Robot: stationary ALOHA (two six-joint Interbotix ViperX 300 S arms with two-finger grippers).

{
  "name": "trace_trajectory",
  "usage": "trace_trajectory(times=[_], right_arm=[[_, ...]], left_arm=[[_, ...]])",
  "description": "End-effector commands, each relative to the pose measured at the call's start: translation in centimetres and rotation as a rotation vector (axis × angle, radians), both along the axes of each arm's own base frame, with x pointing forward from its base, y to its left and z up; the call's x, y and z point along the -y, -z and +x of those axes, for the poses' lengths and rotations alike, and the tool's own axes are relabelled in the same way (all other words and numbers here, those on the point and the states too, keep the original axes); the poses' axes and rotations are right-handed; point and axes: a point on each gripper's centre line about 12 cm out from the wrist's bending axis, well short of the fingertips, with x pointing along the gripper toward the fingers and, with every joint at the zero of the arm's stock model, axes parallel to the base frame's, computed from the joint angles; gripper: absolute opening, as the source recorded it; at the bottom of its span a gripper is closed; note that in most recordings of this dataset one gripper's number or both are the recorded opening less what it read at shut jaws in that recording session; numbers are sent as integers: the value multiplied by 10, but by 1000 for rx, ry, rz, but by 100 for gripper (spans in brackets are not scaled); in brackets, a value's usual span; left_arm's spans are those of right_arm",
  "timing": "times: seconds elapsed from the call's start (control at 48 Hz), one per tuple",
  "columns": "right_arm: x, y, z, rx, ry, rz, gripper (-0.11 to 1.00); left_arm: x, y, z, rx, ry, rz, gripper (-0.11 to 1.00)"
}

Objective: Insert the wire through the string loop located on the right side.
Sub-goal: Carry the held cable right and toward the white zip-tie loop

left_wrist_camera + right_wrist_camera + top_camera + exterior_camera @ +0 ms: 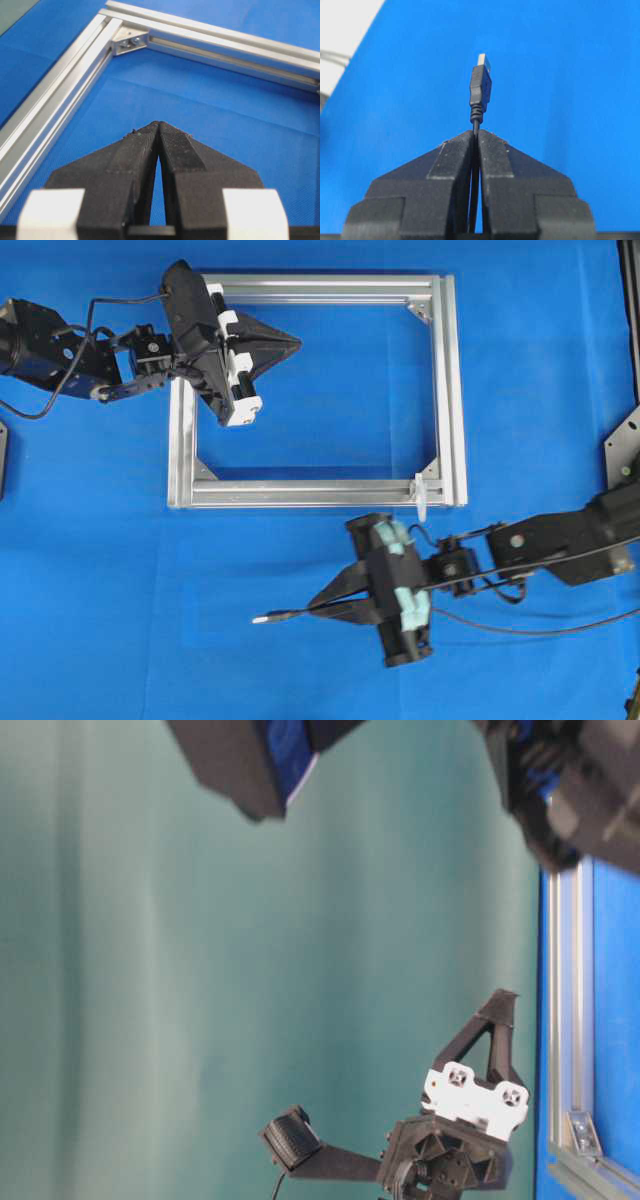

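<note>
My right gripper [312, 609] is shut on the wire [285, 616] just behind its plug, below the frame's front rail. The dark plug with its silvery tip [481, 88] sticks out past the fingertips, and the gripper [476, 133] pinches the thin cable. The rest of the wire [540, 628] trails off to the right. The string loop [421, 497], small and whitish, stands at the right end of the frame's front rail, up and to the right of the plug. My left gripper [297, 341] is shut on nothing inside the frame's upper left; its fingertips [158, 125] meet above the blue cloth.
A silver aluminium frame [450, 390] lies flat on the blue cloth, with grey corner brackets [129, 42]. The table-level view shows the left arm's gripper [470, 1100] against a teal wall. A black mount [625, 455] sits at the right edge.
</note>
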Motion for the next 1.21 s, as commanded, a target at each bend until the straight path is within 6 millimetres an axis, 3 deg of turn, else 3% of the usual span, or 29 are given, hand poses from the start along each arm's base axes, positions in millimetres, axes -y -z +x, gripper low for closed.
trace_trajectory(times=[0.0, 0.354, 0.626, 0.897, 1.188], right_arm=[[0, -15, -12, 29, 1, 21, -4], [21, -9, -102, -1, 27, 68, -4], [43, -5, -152, -14, 35, 77, -4], [56, 0, -181, -31, 29, 76, -4], [61, 6, -190, -46, 30, 69, -4]], left_arm=[[3, -15, 2, 43, 10, 11, 0], [4, -17, 4, 53, 14, 14, 0], [5, -17, 4, 56, 15, 15, 0], [5, -17, 3, 55, 15, 15, 0], [5, -17, 3, 54, 16, 16, 0]])
